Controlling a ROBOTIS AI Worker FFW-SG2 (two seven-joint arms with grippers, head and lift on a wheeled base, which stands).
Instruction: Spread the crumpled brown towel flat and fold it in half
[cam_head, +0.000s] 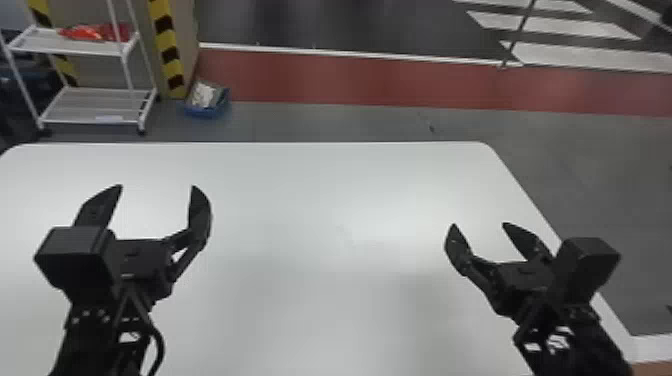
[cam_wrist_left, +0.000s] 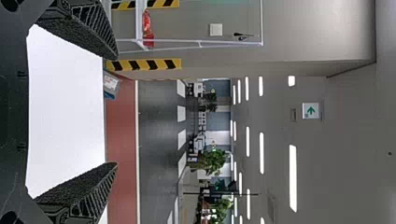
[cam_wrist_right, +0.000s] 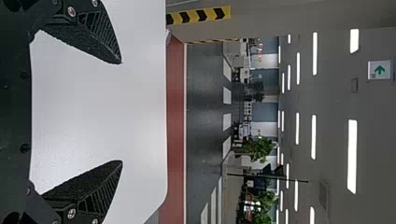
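Well, over one white counter I have two pairs of jaws, both spread wide. My left gripper hangs above the left part, my right gripper near the right edge. Where the brown towel is, I cannot tell. Past the far edge, on the left, stand one two-tiered white rack and one blue bin.

A broad span of the white tabletop is lying between the left gripper and the right gripper, affording passage toward the far edge. The two grippers, fingers parted, are obstructing sideways travel at either end. Beyond the far edge, on the left, a white rack and a blue bin are occupying floor space.
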